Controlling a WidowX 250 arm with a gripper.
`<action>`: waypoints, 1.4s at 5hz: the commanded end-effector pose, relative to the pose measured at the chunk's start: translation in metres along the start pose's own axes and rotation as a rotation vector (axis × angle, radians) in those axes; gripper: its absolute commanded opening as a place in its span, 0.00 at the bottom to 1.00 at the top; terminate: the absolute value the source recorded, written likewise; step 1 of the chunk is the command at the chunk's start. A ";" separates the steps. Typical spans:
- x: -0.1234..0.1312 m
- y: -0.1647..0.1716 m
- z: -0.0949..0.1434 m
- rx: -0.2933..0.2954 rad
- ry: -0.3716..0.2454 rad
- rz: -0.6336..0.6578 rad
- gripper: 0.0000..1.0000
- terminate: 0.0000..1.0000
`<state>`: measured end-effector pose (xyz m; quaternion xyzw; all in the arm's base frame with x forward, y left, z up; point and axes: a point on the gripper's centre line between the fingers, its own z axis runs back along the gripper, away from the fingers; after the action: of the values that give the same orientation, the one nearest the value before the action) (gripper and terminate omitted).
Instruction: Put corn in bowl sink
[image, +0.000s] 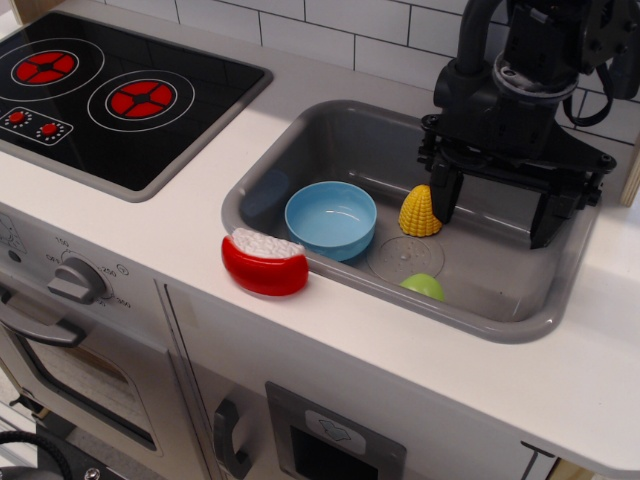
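The yellow corn (419, 211) stands on the floor of the grey sink (300, 150), near its middle. The light-blue bowl (331, 219) sits in the sink's left part, to the left of the corn, and is empty. My black gripper (495, 212) hangs over the sink's right part, open and holding nothing. One finger (444, 200) is just right of the corn and close to it. The other finger (549, 218) is well apart to the right.
A lime-green rounded piece (423, 287) lies at the sink's front wall. A red bowl-shaped toy with a white top (265, 262) sits on the counter by the sink's front left corner. A black stove top (110, 95) is at the left.
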<state>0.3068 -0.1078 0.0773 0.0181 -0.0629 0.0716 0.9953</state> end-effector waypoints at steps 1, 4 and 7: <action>0.000 0.000 0.000 0.000 0.000 0.000 1.00 0.00; 0.053 0.067 -0.010 0.045 -0.019 -0.005 1.00 0.00; 0.080 0.067 -0.043 -0.003 -0.140 -0.061 1.00 0.00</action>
<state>0.3713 -0.0280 0.0269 0.0283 -0.1020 0.0382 0.9936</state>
